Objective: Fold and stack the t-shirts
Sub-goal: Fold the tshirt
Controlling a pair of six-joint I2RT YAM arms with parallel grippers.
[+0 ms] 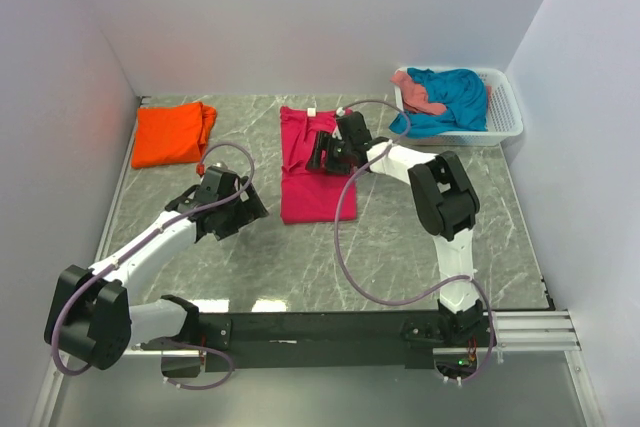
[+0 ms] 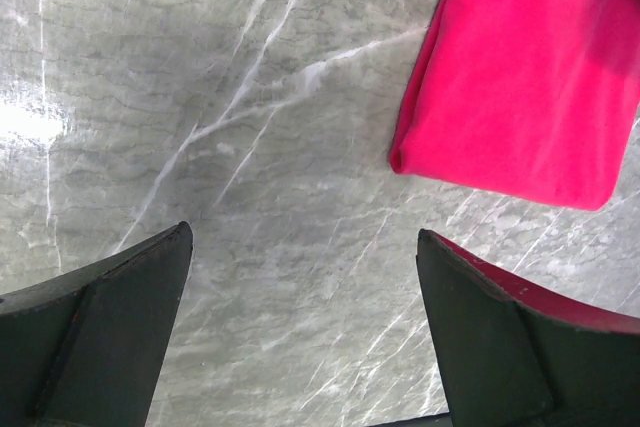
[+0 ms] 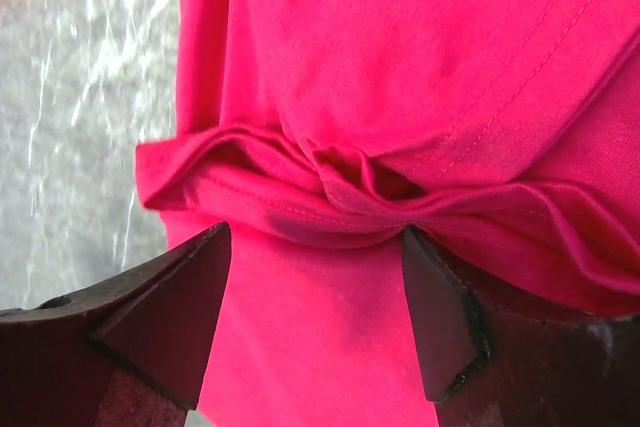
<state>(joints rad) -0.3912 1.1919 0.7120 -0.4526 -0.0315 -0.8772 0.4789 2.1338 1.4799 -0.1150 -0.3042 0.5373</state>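
A magenta-pink t-shirt (image 1: 306, 169) lies folded into a long strip in the middle of the table. My right gripper (image 1: 322, 152) is open just above its middle; in the right wrist view (image 3: 315, 247) the jaws stand apart over flat cloth, next to a bunched fold (image 3: 340, 192). My left gripper (image 1: 245, 209) is open and empty over bare table, left of the strip's near end (image 2: 520, 77). An orange t-shirt (image 1: 172, 133) lies folded at the far left. Teal-blue (image 1: 452, 99) and salmon-pink (image 1: 417, 92) t-shirts lie crumpled in the basket.
The white slatted basket (image 1: 507, 112) stands at the far right by the wall. White walls close the table on three sides. A black rail (image 1: 330, 327) with the arm bases runs along the near edge.
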